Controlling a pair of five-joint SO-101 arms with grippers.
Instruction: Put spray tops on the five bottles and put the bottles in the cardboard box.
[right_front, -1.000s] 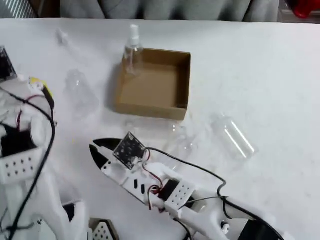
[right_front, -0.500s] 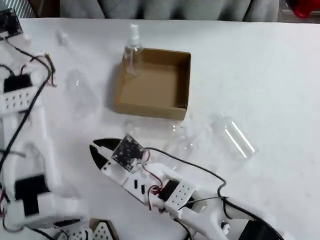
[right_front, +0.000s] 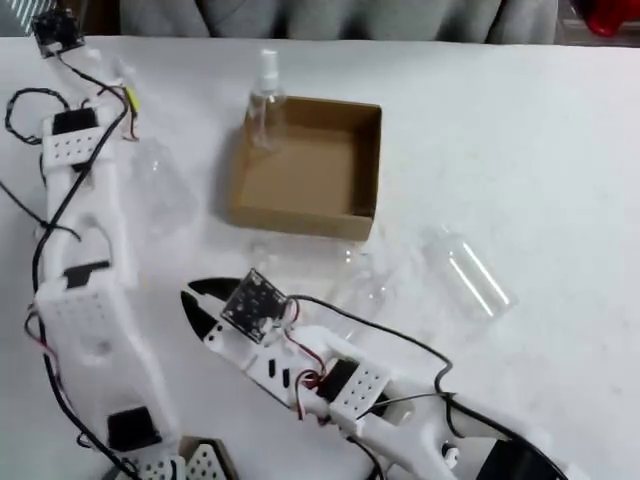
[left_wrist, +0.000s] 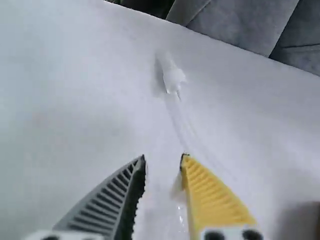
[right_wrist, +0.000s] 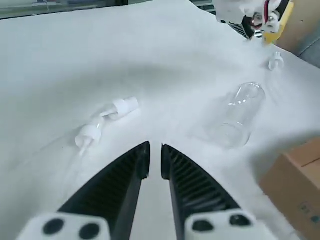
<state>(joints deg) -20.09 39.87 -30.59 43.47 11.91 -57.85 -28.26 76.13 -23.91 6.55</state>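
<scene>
A loose spray top lies at the table's far left. My left gripper hovers just short of it, its grey and yellow fingers open. A clear bottle lies beside that arm. One bottle with a spray top stands in the far left corner of the cardboard box. Another clear bottle lies to the right of the box. My right gripper rests low in front of the box, its black fingers a narrow gap apart and empty. Two spray tops lie ahead of it.
A clear bottle lies just in front of the box, close to the right arm's cable. The left arm's white links stretch along the table's left side. The box corner shows in the right wrist view.
The left arm has swung from the near left edge up to the far left, ending by the loose spray top. The right arm and the bottles have not moved.
</scene>
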